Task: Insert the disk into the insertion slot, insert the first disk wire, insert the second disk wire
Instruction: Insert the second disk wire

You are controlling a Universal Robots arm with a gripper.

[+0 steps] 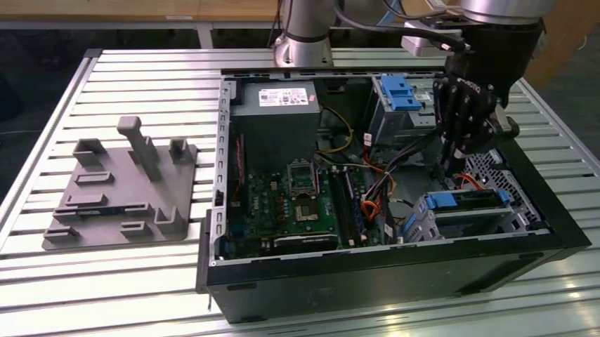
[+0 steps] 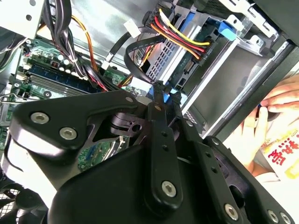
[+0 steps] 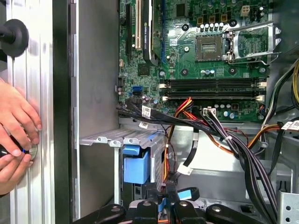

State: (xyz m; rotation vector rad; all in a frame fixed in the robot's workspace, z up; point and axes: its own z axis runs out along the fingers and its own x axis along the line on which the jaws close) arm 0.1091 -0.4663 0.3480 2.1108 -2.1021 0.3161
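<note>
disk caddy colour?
Bright blue; the disk shows it best in the exterior view, seated in the insertion slot.

Slatted metal table (image 1: 140, 274), ribs running across. Open black computer case (image 1: 375, 277) lies on it toward the exterior view's right. Grey plastic fixture plate (image 1: 117, 200) with upright posts sits flat on the slats at the exterior view's left, apart from the case.

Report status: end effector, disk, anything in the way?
End effector down inside the case, above the slot. Disk seated in the slot. Cable bundle close by; hands at the case edge.
</note>
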